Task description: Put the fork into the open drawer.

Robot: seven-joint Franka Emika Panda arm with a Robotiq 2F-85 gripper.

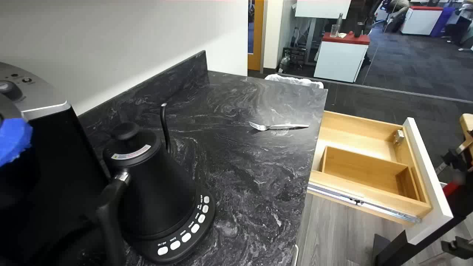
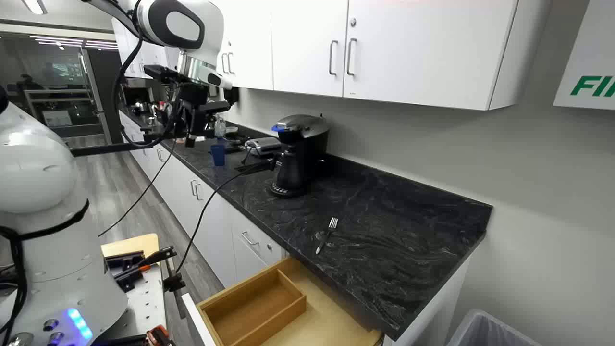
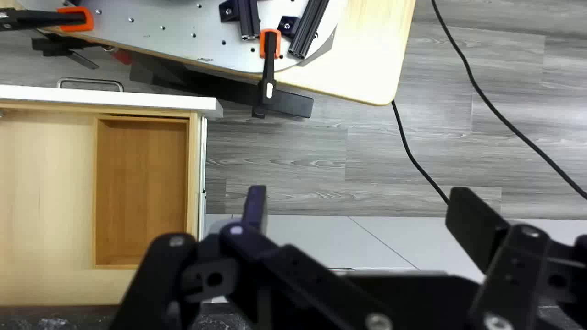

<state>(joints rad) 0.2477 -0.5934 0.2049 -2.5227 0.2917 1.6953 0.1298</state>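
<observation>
The silver fork [image 1: 282, 126] lies flat on the black marbled counter near its front edge. It also shows in an exterior view [image 2: 326, 235], tines toward the wall. The open drawer [image 1: 356, 142] juts out below the counter, close to the fork, and also shows in an exterior view [image 2: 319, 305]. In the wrist view the drawer [image 3: 46, 192] is on the left. My gripper [image 3: 358, 201] is open and empty, above floor and cabinet fronts, right of the drawer there. In an exterior view my gripper [image 2: 198, 137] is raised, far from the fork. The fork is out of the wrist view.
A wooden divider box [image 3: 142, 183] sits inside the drawer. A black gooseneck kettle [image 1: 155, 192] and a coffee machine [image 2: 310, 132] stand on the counter, with a blue cup [image 2: 217, 155] farther along. White cabinets [image 2: 307, 43] hang above. The robot's stand [image 3: 367, 55] carries clamps.
</observation>
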